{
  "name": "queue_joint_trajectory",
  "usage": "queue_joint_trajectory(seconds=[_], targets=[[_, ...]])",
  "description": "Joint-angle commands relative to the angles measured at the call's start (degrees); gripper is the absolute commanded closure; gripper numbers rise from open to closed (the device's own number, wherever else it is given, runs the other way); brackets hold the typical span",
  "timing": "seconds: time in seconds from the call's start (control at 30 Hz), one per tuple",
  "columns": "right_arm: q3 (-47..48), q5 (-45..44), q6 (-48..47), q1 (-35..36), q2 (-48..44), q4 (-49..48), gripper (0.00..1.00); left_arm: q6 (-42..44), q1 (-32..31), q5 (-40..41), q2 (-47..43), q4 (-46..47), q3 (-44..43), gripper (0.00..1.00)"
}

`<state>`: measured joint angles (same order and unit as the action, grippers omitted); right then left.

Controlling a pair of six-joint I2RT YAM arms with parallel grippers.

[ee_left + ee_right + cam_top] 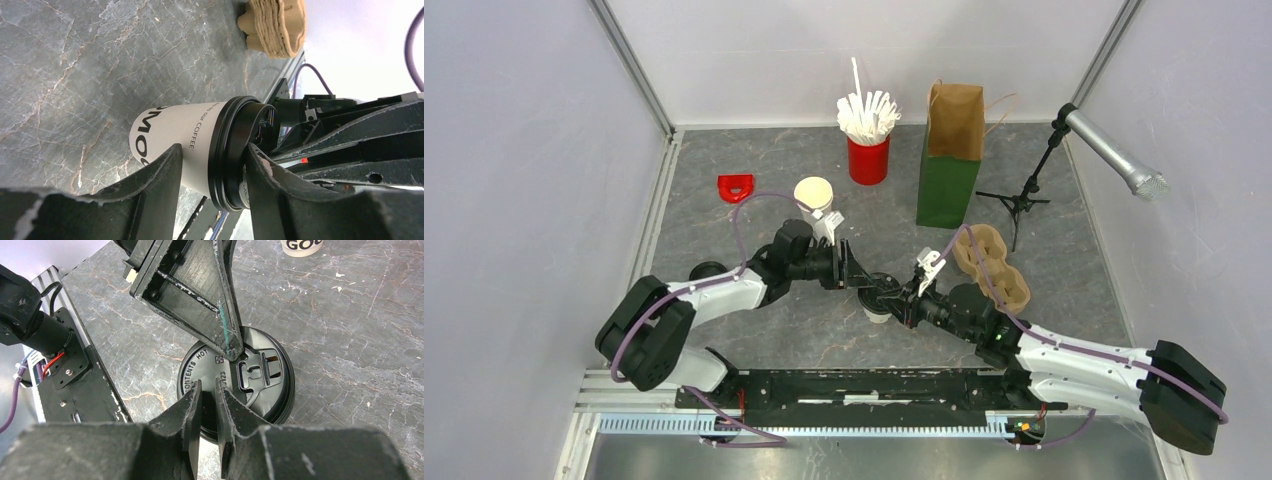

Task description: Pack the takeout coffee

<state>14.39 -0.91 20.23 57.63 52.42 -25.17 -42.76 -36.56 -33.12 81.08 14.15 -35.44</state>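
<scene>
The takeout coffee (879, 304), a cream-white paper cup with dark print and a black lid, stands on the grey stone table at the centre. In the left wrist view the cup (175, 132) lies between my left fingers. One finger is beside its wall, the other is over the lid (235, 150). My left gripper (862, 278) (212, 152) is open across the lid's rim. In the right wrist view the lid (265, 385) is seen from above, with a left finger resting on it. My right gripper (904, 300) (207, 385) is slightly open, tips on the lid's near edge.
A lidless stack of white cups (814, 193) (301, 246) stands behind the left arm. A red cup of white stirrers (868, 158), a brown-and-green paper bag (949, 160) and cardboard cup carriers (994, 265) (275, 25) are at the back right. A microphone stand is also there, and a red piece (735, 187) is at the back left.
</scene>
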Motion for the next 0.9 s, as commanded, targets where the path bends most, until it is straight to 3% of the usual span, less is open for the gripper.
queue_joint_trajectory(seconds=[0.0, 0.13, 0.57, 0.7, 0.87], targets=[[-6.2, 0.7, 0.3, -0.1, 2.3, 14.4, 0.77, -8.1, 2.2, 2.5, 2.8, 7.6, 7.2, 0.47], [-8.5, 0.7, 1.5, -0.2, 2.0, 12.8, 0.78, -10.6, 2.4, 0.3, 6.8, 11.2, 9.3, 0.49], [-12.2, 1.4, 3.4, -0.5, 1.8, 10.2, 0.78, -8.9, 2.5, 7.0, 12.2, 2.1, 12.0, 0.54], [-11.9, 2.7, 4.0, -0.5, 2.4, 9.3, 0.78, -10.9, 2.4, 2.5, 7.5, 5.9, 12.1, 0.52], [-7.6, 3.1, 4.1, -0.5, 2.4, 10.1, 0.78, -7.1, 2.4, 0.3, -2.8, -5.5, 1.4, 0.44]])
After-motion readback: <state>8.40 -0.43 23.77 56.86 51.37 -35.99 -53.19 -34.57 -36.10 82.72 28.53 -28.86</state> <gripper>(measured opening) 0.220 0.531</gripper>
